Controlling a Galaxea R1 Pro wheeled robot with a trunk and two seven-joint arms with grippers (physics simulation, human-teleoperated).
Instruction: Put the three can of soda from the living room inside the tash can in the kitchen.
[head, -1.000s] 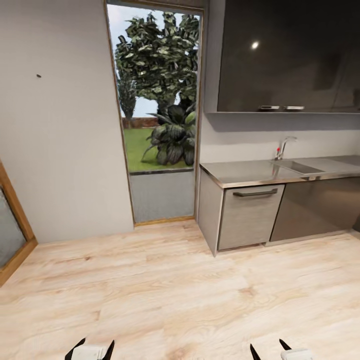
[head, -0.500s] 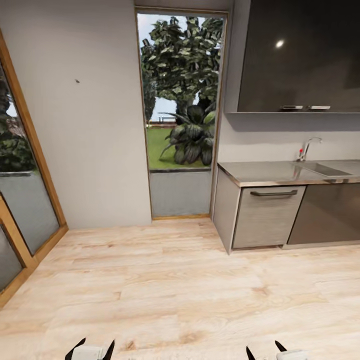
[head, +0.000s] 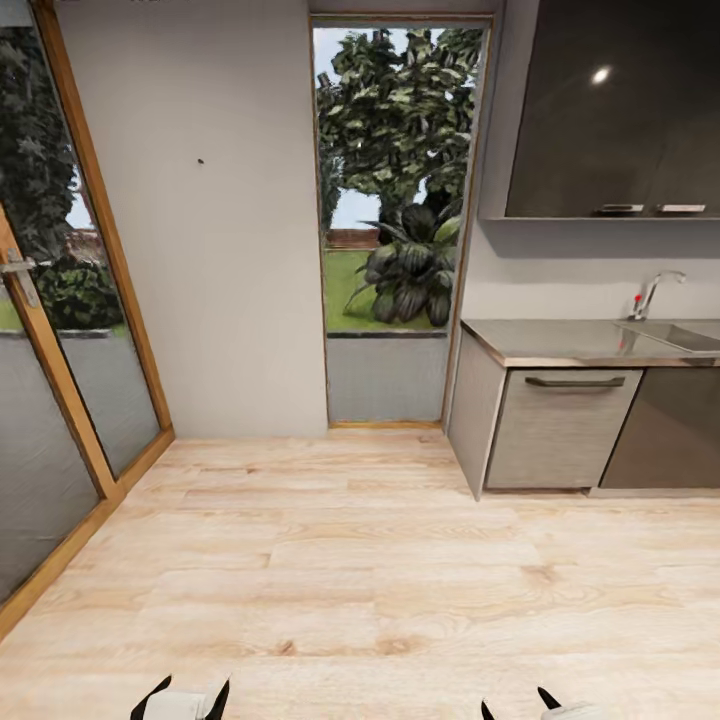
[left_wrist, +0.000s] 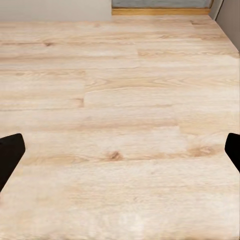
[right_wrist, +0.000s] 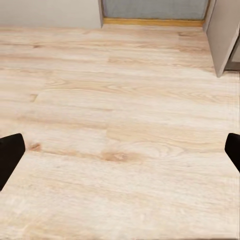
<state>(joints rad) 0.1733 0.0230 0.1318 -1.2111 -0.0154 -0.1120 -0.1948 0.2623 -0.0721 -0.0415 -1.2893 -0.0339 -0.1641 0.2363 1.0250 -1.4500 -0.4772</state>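
Kitchen corner. Pale wood floor (head: 330, 560) lies bare and wide from the glass door (head: 50, 380) at the left edge to the cabinet (head: 560, 430) at right. A tall window (head: 395, 220) stands between wall and cabinet; its sill meets the floor at a wooden strip. The steel tabletop (head: 570, 345) carries a sink (head: 680, 335) and tap (head: 655, 290). Left end effector (head: 180, 698) and right end effector (head: 520, 705) sit low, fingers spread wide, holding nothing. No soda cans or bin in sight.
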